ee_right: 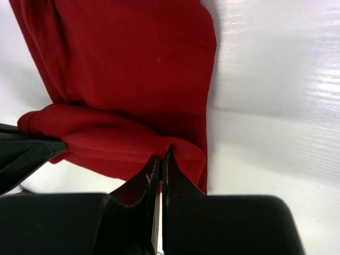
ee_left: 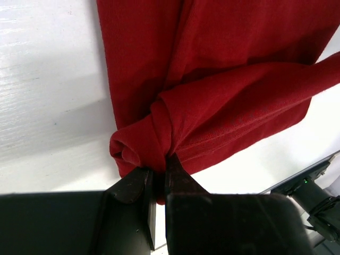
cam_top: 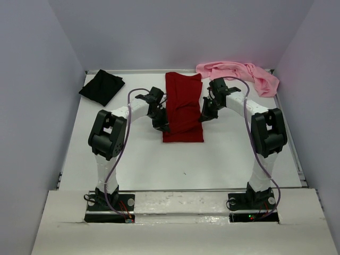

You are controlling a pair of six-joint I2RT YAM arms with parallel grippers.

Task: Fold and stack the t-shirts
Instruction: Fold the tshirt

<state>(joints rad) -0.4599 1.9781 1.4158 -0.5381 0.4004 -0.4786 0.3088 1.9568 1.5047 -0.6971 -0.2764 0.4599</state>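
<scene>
While the dark red shirt (cam_top: 183, 103) lies as a long strip running near to far at the middle of the table (cam_top: 228, 159), the left hand (cam_top: 162, 125) and right hand (cam_top: 206, 113) flank it, each clamped tight on a side edge toward its near end.

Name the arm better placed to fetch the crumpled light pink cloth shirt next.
Right: its end effector sits nearer the light pink cloth shirt; both grip the dark red cloth shirt.

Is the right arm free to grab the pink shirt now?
Probably not yet: the right gripper is shut on the dark red shirt. The pink shirt lies close behind it, nothing between.
</scene>
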